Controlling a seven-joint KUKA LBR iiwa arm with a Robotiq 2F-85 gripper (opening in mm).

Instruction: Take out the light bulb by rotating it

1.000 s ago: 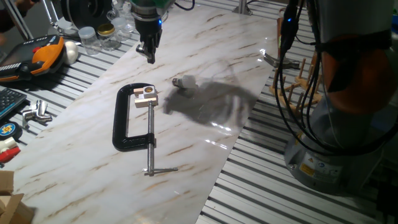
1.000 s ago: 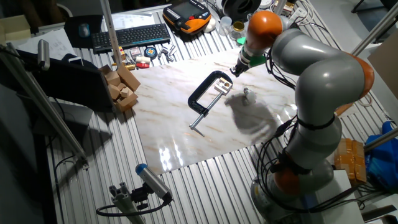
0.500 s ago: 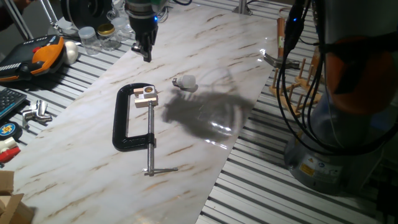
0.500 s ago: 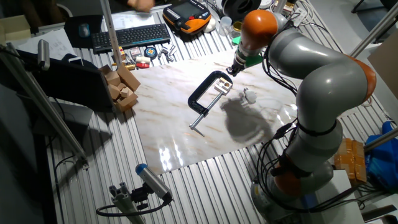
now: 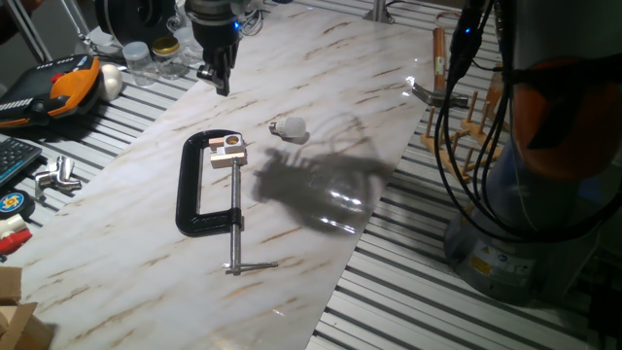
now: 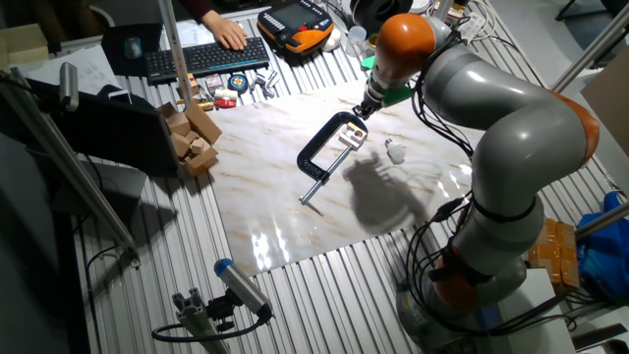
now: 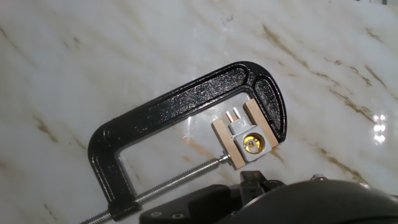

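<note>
The light bulb (image 5: 289, 127) lies on its side on the marble board, out of its socket; it also shows in the other fixed view (image 6: 396, 151). A black C-clamp (image 5: 198, 187) holds a small wooden block (image 5: 228, 151) with the empty socket (image 7: 252, 144). The clamp also shows in the other fixed view (image 6: 327, 147). My gripper (image 5: 220, 86) hangs above the board's far left edge, beyond the clamp and well left of the bulb, and holds nothing. It also shows in the other fixed view (image 6: 362, 109). The hand view looks down on the clamp (image 7: 180, 102).
Clear glass jars (image 5: 151, 56), an orange-and-black tool (image 5: 68, 86) and a white ball (image 5: 113, 80) lie at the back left. A keyboard (image 6: 206, 57) with a person's hand (image 6: 224, 29) on it and wooden blocks (image 6: 194, 138) stand beside the board. Cables (image 5: 449, 87) hang at the right.
My gripper has moved away from the bulb toward the far left edge of the board. The bulb and clamp have not moved. A person's hand has come onto the keyboard.
</note>
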